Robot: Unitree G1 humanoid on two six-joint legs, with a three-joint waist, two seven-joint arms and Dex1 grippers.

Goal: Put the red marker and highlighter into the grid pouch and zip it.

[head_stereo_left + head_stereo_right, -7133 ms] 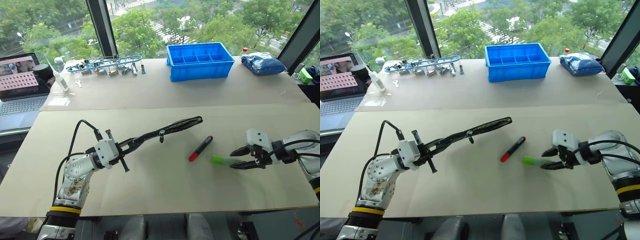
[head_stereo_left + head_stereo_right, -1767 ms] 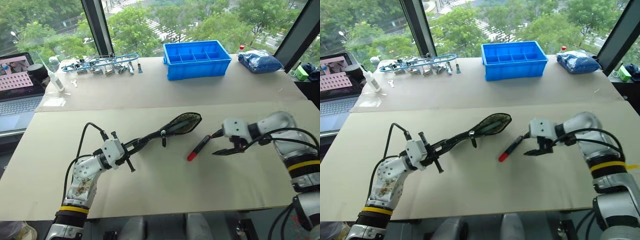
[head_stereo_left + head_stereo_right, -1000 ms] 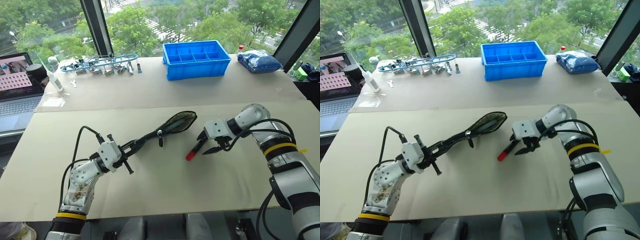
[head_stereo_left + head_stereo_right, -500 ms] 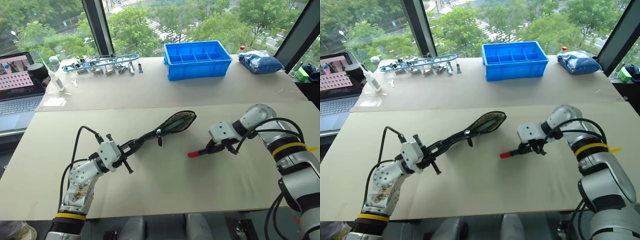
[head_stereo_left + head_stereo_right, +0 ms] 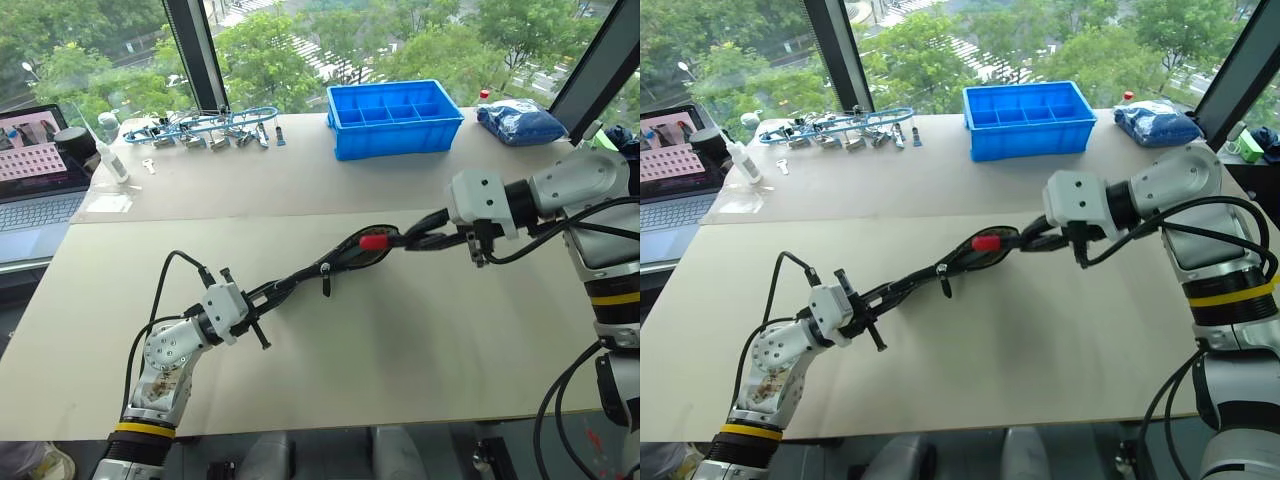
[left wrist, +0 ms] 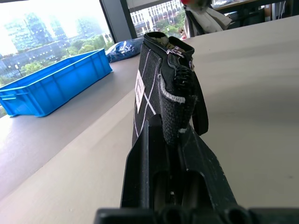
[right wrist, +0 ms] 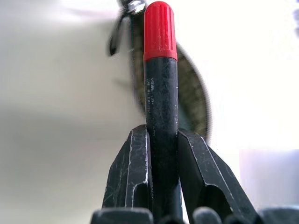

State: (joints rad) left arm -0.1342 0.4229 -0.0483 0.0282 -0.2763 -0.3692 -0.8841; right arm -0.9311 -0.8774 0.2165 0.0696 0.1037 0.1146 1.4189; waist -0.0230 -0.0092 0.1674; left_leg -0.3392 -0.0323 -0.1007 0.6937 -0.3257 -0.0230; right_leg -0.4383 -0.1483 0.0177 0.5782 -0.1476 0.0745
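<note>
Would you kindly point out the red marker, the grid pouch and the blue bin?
red marker point(image 7: 160, 32), right wrist view, red cap.
grid pouch point(image 5: 352, 250), left eye view, open mouth.
blue bin point(image 5: 395, 140), left eye view, front wall.

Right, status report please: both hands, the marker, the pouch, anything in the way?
Left hand shut on pouch, mouth open. Right hand shut on red marker, red tip at pouch mouth. Nothing in the way.

one red marker point(image 5: 385, 240) between the right gripper point(image 5: 432, 240) fingers. one grid pouch point(image 5: 340, 257) in the left gripper point(image 5: 262, 296). one blue bin point(image 5: 395, 118), one laptop point(image 5: 38, 175) beyond.
</note>
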